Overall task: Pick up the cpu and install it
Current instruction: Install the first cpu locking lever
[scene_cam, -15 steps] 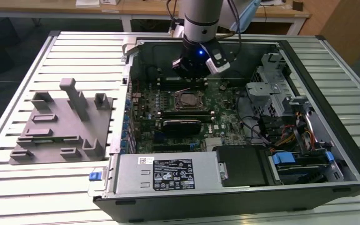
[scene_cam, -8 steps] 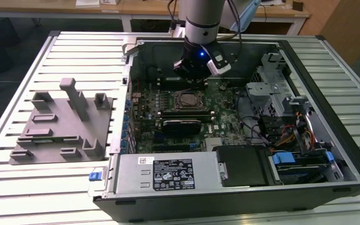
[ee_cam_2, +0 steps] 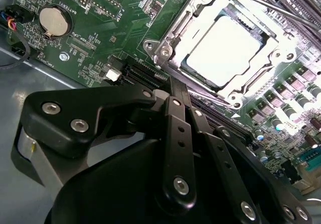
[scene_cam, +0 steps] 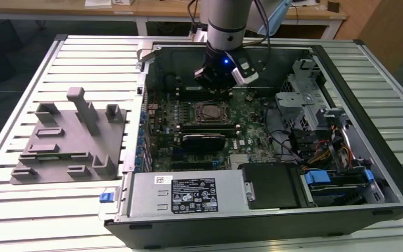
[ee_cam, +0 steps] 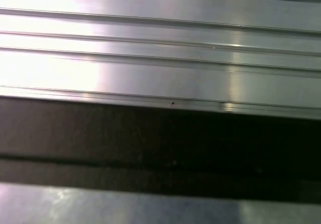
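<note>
Slatted metal table (scene_cam: 19, 210) carrying an open PC case (scene_cam: 369, 173) | cpu (ee_cam_2: 225, 48) seated in socket (scene_cam: 211, 112), pale top plain in the second wrist view | gripper (scene_cam: 220, 90) just above socket, beside cpu; finger state: shut | grey fixture (scene_cam: 69, 139) outside case, well apart from socket.

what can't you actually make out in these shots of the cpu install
- Pale silver square cpu: in the second wrist view glare washes out its top, so whether it sits fully flat in the metal-framed socket is unclear.
- First wrist view: ribbed metal surface and a dark band, nothing identifiable.
</note>
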Motion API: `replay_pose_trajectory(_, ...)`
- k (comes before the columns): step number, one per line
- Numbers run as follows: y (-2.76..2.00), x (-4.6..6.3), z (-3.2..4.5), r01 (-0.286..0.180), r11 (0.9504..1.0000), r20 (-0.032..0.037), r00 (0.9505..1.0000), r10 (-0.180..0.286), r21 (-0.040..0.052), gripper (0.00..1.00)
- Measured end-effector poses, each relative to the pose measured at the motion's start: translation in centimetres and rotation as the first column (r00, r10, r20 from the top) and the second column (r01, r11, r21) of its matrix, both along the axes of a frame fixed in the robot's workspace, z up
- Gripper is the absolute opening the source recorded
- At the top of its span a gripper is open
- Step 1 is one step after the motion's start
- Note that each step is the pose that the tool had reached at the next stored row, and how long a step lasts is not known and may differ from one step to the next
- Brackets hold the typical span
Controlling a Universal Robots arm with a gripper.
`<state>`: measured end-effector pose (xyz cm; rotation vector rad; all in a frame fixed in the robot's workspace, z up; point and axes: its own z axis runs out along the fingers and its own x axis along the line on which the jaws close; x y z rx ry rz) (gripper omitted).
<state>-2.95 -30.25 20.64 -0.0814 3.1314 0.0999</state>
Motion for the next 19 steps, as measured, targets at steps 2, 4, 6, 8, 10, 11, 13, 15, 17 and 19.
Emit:
replay_pose_trajectory(2, 0.0, 0.0, -0.03, 0.0, 1.0, -0.0001, 1.0, 0.0, -0.0001, 0.11)
replay_pose_trajectory(4, 0.0, 0.0, -0.07, 0.0, 1.0, 0.0001, 1.0, 0.0, -0.0001, 0.11)
replay_pose_trajectory(6, 0.0, 0.0, -0.14, 0.0, 1.0, 0.0, 1.0, 0.0, -0.0004, 0.11)
replay_pose_trajectory(8, 0.0, 0.0, -0.22, 0.0, 1.0, 0.0, 1.0, 0.0, -0.0006, 0.11)
replay_pose_trajectory(10, 0.0, 0.0, -0.31, 0.0, 1.0, 0.0, 1.0, 0.0, -0.0009, 0.11)
replay_pose_trajectory(11, 0.0, 0.0, -0.36, 0.0, 1.0, 0.0, 1.0, 0.0, -0.001, 0.11)
replay_pose_trajectory(13, 0.0, 0.0, -0.45, 0.0, 1.0, 0.0, 1.0, 0.0, -0.0014, 0.11)
replay_pose_trajectory(15, 0.0, 0.0, -0.53, 0.0, 1.0, 0.0, 1.0, 0.0, -0.0017, 0.11)
replay_pose_trajectory(17, 0.0, 0.0, -0.55, 0.0, 1.0, -0.0002, 1.0, 0.0, -0.0019, 0.11)
replay_pose_trajectory(19, 0.0, 0.0, -0.59, 0.0, 1.0, 0.0001, 1.0, 0.0, -0.0015, 0.11)
